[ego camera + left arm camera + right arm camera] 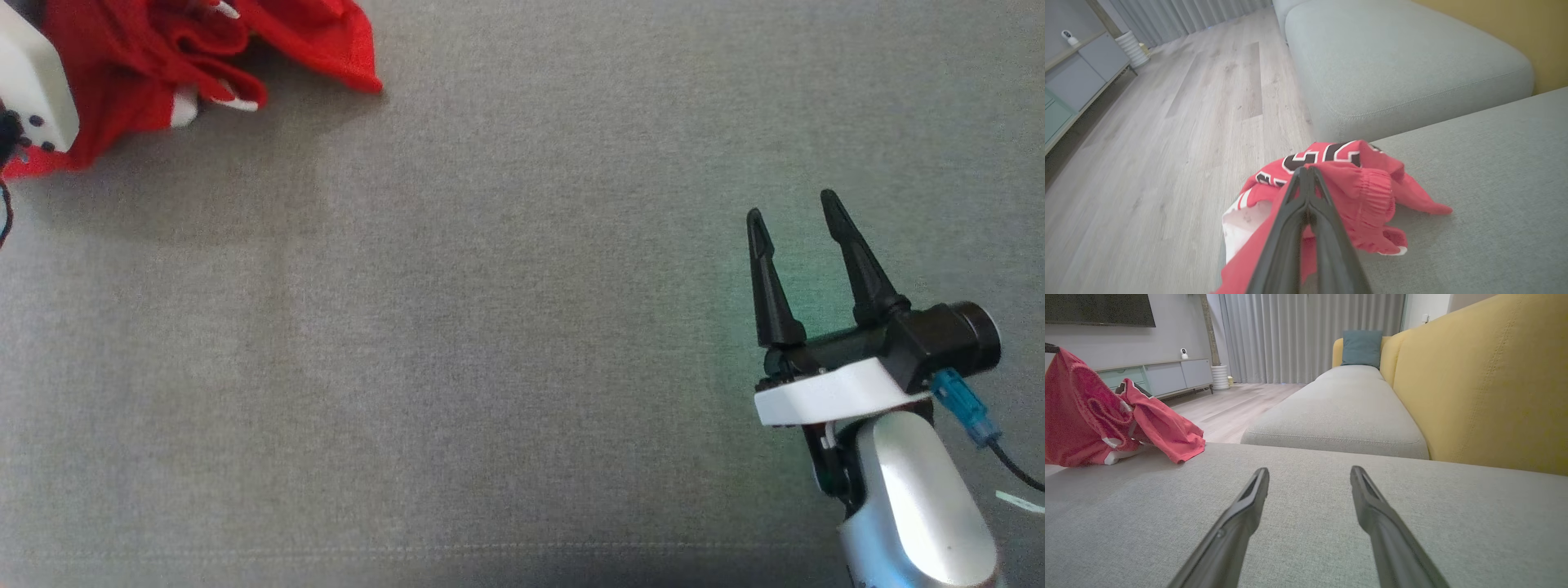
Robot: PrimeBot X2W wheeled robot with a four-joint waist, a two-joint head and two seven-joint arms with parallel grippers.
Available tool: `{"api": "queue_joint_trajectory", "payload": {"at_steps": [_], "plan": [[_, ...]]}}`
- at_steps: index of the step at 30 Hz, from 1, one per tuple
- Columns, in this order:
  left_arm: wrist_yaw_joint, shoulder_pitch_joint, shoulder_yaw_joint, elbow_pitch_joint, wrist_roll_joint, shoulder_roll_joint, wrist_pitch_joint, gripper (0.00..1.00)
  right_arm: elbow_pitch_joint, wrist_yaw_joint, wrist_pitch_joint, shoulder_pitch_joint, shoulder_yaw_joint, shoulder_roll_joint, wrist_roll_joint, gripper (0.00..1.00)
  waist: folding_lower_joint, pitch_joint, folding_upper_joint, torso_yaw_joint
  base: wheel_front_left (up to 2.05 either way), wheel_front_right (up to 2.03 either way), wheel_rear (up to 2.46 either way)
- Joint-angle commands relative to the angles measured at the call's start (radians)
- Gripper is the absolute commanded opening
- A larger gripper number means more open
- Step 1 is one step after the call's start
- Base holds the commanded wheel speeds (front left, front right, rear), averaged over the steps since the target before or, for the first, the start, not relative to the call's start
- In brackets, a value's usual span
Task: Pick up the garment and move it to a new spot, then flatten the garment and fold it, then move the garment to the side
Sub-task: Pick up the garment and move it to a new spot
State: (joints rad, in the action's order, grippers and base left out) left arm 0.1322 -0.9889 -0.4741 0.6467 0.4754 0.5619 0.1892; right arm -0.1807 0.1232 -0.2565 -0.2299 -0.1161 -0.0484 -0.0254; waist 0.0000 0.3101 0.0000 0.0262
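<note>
The left gripper (1306, 170), fingers clamped together on a red basketball jersey (1372, 185), holds it bunched at the edge of a grey sofa seat (522, 327). The right gripper (793, 206) hovers with fingers apart, well away.

Large black, white-edged numerals stand on the red garment (1372, 183), seen in the left wrist view. Folds hide most of them. One figure looks like a 2; the rest cannot be read.

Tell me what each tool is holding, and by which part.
Left tool: the red sports garment, pinched at a fold beside its gathered band. Right tool: nothing, open.
</note>
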Motion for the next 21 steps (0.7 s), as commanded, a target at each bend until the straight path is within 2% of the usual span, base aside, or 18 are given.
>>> {"api": "queue_joint_trajectory", "payload": {"at_steps": [1,5,21], "plan": [[-0.002,-0.061,0.034,-0.04,0.005,0.065,0.001,0.0,0.025,0.008,-0.005,0.004,-0.019,-0.002,-0.008,1.0,0.0,-0.017,0.0,-0.009,0.0,0.0,0.0],[-0.002,-0.068,0.017,-0.083,0.003,0.075,-0.003,0.0,0.021,0.008,-0.005,0.009,-0.014,-0.002,-0.017,1.0,0.0,-0.041,0.0,-0.017,0.0,0.0,0.0],[-0.002,-0.086,-0.145,-0.39,0.034,0.033,0.033,0.0,0.011,0.008,-0.005,0.026,0.006,-0.002,-0.045,1.0,0.0,-0.123,0.0,-0.039,0.0,0.0,0.0]]}}
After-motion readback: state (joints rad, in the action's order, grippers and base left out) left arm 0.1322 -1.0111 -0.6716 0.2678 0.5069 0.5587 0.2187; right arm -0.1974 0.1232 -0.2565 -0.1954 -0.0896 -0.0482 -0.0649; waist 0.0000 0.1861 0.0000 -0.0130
